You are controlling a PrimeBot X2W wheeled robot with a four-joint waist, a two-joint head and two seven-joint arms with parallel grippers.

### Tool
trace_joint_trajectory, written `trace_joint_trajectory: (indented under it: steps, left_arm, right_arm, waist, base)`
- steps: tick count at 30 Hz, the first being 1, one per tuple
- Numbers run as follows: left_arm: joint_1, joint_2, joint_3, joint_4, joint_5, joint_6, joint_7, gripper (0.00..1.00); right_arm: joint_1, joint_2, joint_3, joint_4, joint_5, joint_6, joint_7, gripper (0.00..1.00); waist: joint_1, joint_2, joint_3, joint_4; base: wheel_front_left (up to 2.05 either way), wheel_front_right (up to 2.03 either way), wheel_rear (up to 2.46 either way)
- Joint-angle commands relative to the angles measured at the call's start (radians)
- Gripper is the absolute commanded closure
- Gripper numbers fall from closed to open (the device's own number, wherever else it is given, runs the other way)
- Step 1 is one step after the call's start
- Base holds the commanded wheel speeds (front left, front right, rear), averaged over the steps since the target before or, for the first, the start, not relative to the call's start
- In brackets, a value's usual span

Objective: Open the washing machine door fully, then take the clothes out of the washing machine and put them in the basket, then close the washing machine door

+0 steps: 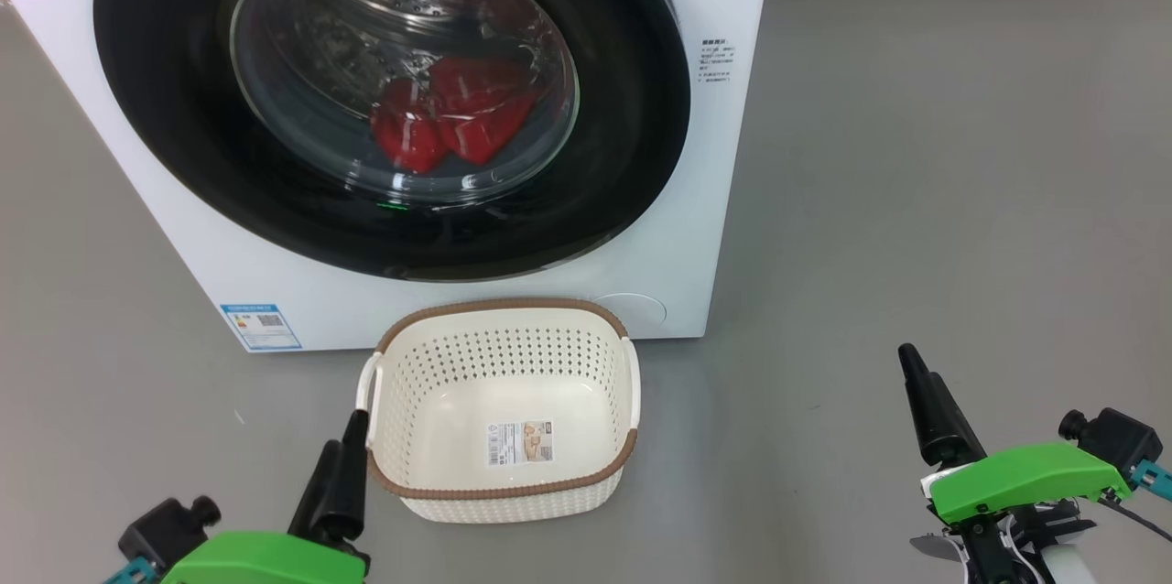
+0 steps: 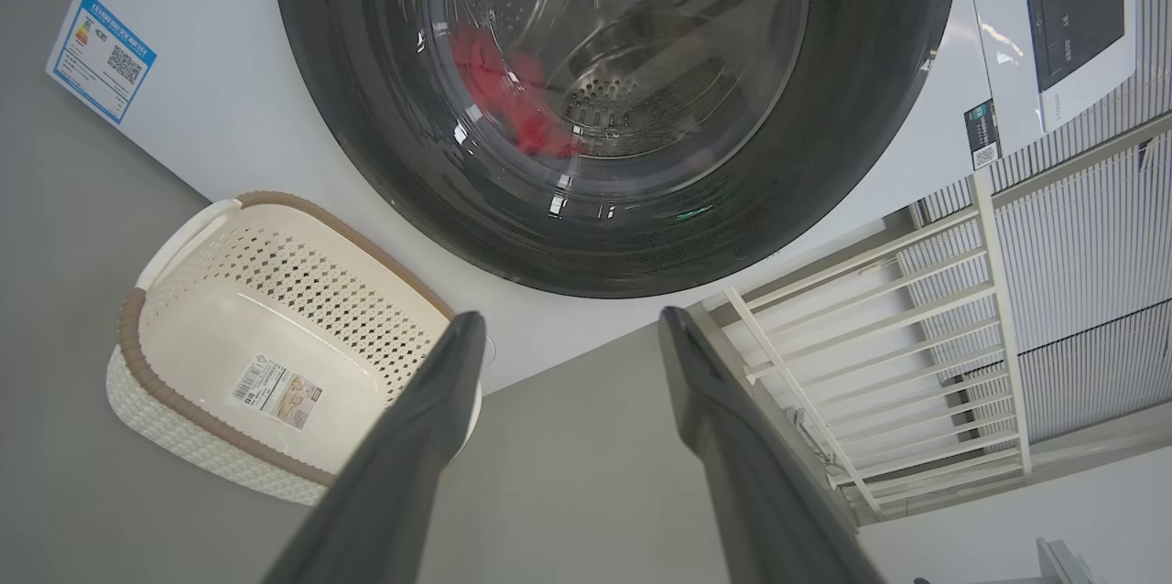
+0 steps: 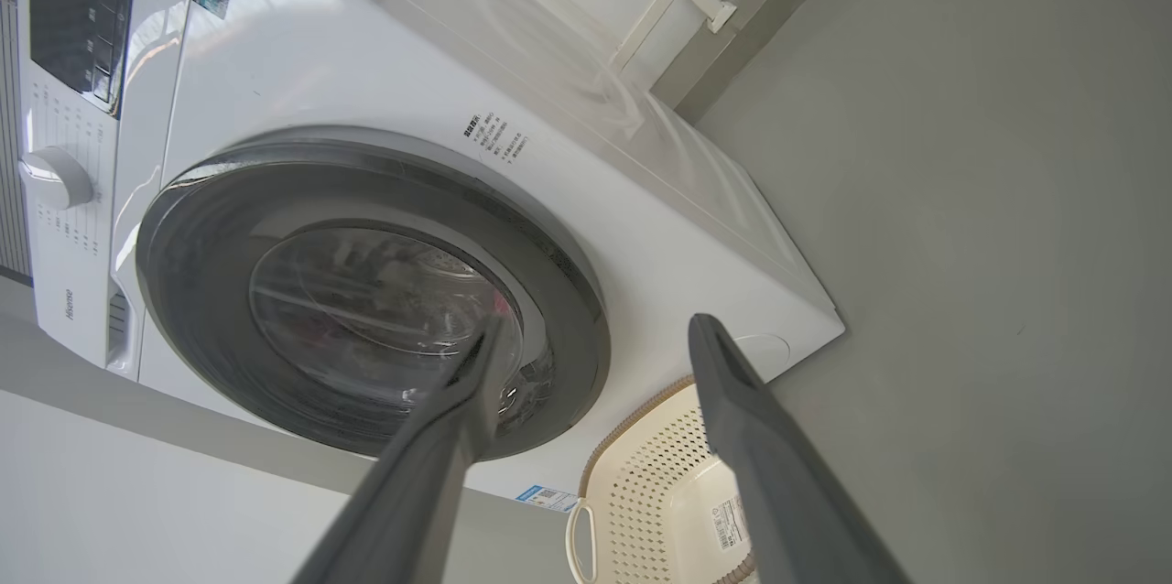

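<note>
Basket (image 1: 499, 355) of perforated cream plastic sits before the glossy round door (image 1: 174, 108)

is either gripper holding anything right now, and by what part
Nothing is held. The left gripper and right gripper are open and empty, clear of the washing machine door; the clothes lie behind its glass.

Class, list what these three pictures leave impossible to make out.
- Head view: the clothes sit behind reflective glass; number unclear.
- Head view: the washing machine door is cut by the top edge.
- Right wrist view: the bottom edge cuts off the basket.
</note>
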Motion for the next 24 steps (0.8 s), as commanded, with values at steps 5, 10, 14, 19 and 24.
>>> trace_joint_trajectory:
  steps: [5,10,14,19,24]
  left_arm:
    - [-0.066,0.017,0.0,-0.037,0.096,0.011,-0.023,0.0]
    - [-0.075,0.017,-0.005,-0.043,0.146,0.015,-0.035,0.0]
    - [-0.083,0.018,-0.012,-0.048,0.198,0.021,-0.046,0.0]
    - [-0.093,0.019,-0.02,-0.049,0.261,0.027,-0.06,0.0]
    - [-0.104,0.02,-0.031,-0.048,0.314,0.031,-0.075,0.0]
  right_arm:
    - [-0.068,-0.012,0.02,-0.03,-0.068,0.004,-0.025,0.0]
    - [-0.078,-0.013,0.03,-0.031,-0.106,0.004,-0.037,0.0]
    - [-0.089,-0.013,0.034,-0.03,-0.155,0.004,-0.048,0.0]
    - [-0.103,-0.014,0.044,-0.027,-0.207,0.005,-0.063,0.0]
    - [-0.116,-0.015,0.05,-0.021,-0.267,0.005,-0.077,0.0]
  waist:
    - [-0.0001,0.0,0.003,0.0]
    - [-0.0001,0.0,0.004,0.001]
    - [-0.0001,0.0,0.005,0.001]
    - [-0.0001,0.0,0.005,0.001]
    - [-0.0001,0.0,0.005,0.003]
  base:
    - [0.0,0.0,0.0]
    - [0.0,0.0,0.0]
    - [0.0,0.0,0.0]
    - [0.0,0.0,0.0]
    - [0.0,0.0,0.0]
